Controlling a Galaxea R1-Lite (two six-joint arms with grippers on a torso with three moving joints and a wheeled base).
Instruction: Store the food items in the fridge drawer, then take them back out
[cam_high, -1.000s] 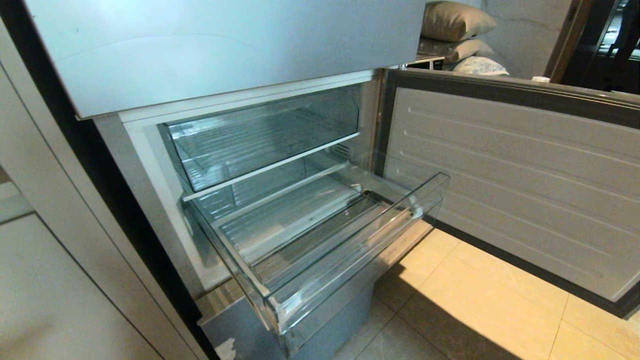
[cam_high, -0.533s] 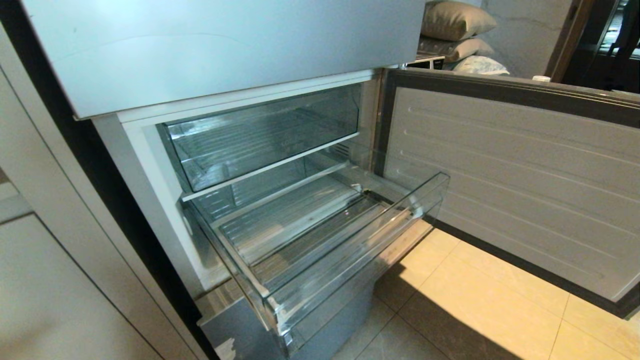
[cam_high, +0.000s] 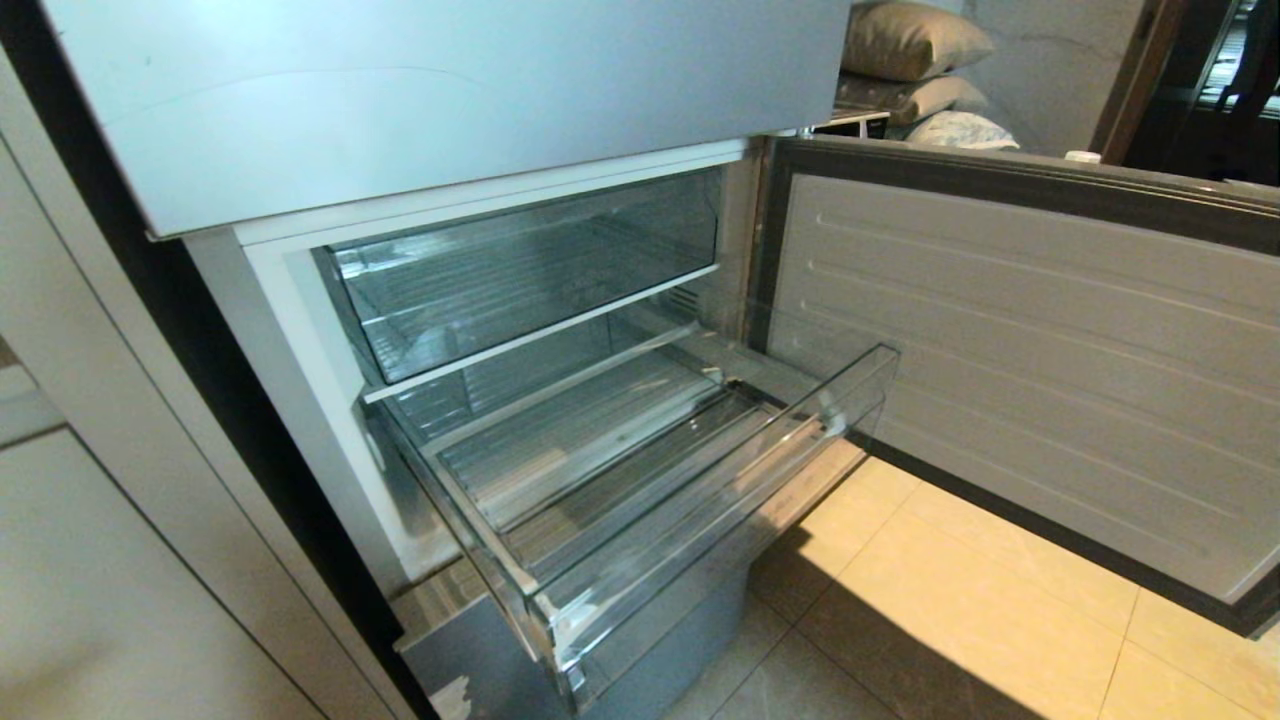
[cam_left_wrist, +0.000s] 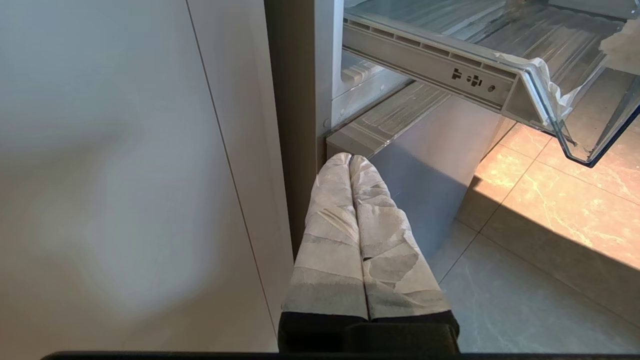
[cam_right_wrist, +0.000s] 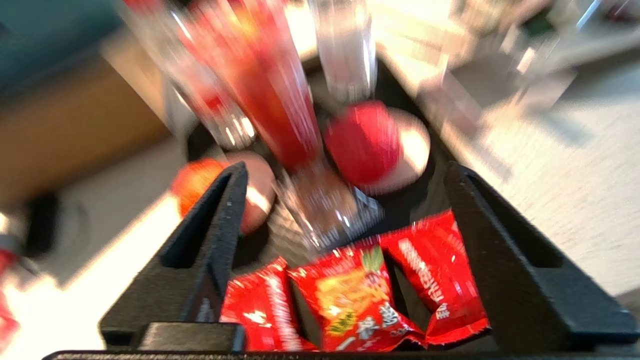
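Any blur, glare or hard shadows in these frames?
Right wrist view: heavy motion smear on the red fruit and bottles; red snack packets readable. Head view: sharp, with a hard sunlight-and-shadow edge on the floor tiles. Left wrist view: sharp, with a sunlit floor patch.

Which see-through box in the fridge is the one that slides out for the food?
Find the open fridge door with its ribbed white lining, then look left into the fridge. The fridge drawer is the wide, shallow, clear plastic bin pulled forward over the floor, empty, with a ribbed bottom. The clear compartment above it, unlike the drawer, stays tucked inside behind a white front strip.
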